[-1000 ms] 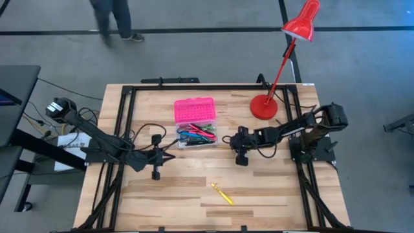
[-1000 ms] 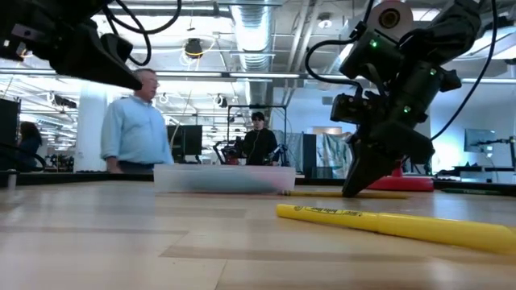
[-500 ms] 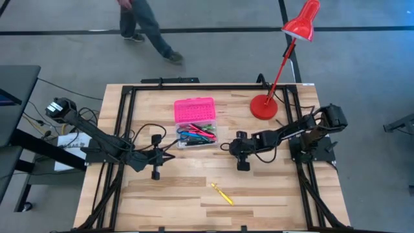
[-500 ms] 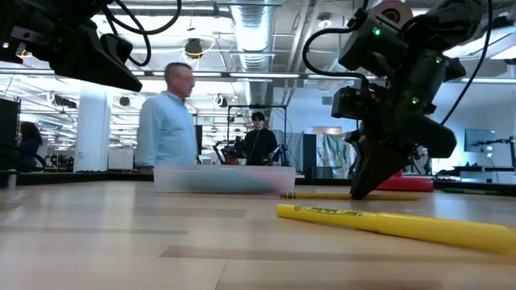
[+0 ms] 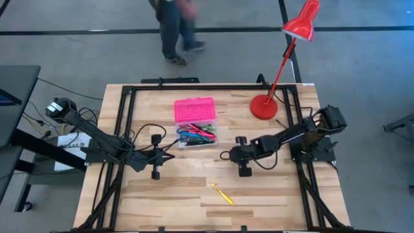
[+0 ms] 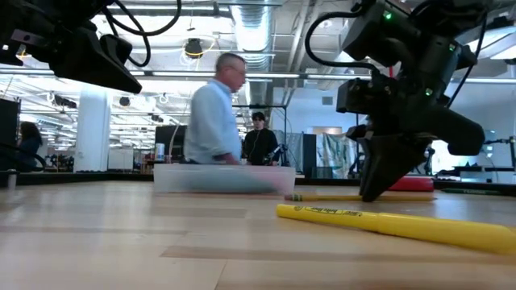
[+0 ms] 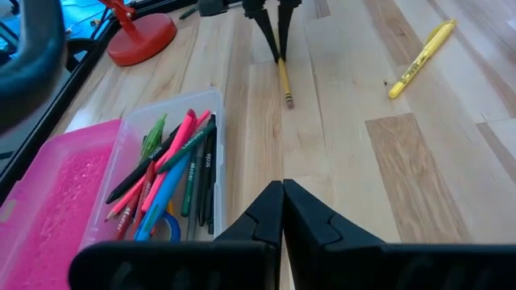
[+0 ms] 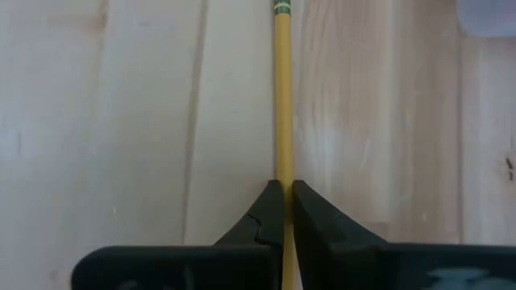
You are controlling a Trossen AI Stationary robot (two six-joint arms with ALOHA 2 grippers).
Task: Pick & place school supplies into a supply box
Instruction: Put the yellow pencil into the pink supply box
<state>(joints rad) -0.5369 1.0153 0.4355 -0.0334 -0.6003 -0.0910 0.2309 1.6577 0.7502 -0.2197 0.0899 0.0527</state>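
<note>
The right gripper is sitting low over the table, just right of the box, with its fingers pinched tight on a yellow pencil. The pencil is lying flat on the wood and running out ahead of the fingertips toward the box; in the left wrist view the same pencil is showing with its eraser end pointing toward the left gripper. The left gripper is waiting near the table's left side, left of the box, its fingers pressed fully together and holding nothing. The box is lying open at mid-table, its pink lid folded back toward the far edge, and its clear base is already holding pens, markers and blue-handled scissors. A yellow highlighter is lying alone on the wood nearer the front edge, well apart from both grippers; in the low view it is stretching across the foreground. A red lamp is standing at the far right corner. A person is walking past beyond the table.
</note>
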